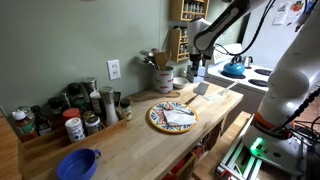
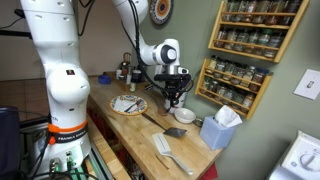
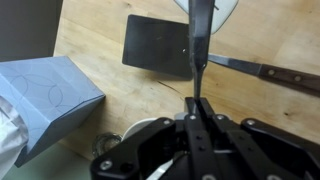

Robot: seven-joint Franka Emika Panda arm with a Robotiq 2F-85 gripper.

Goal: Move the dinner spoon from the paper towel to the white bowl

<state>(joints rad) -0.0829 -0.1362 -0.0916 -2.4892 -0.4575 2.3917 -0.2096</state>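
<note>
your hand [image 3: 197, 104] is clamped on the spoon [image 3: 198, 45], heading to the white bowl, seemingly for release.

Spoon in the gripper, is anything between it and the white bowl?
Nothing visible does. In the wrist view the spoon, clamped in the gripper, points at the white spatula; the black spatula lies flat on the counter beside it.

White arm [image 2: 58, 60] seen risen from its base and bent over at the elbow, wrist turned straight down in both exterior views, gripper [image 2: 173, 97] pointed downward, fingers [image 3: 188, 122] drawn together in the wrist view, dinner spoon [image 3: 198, 50] pinched between the tips.
</note>
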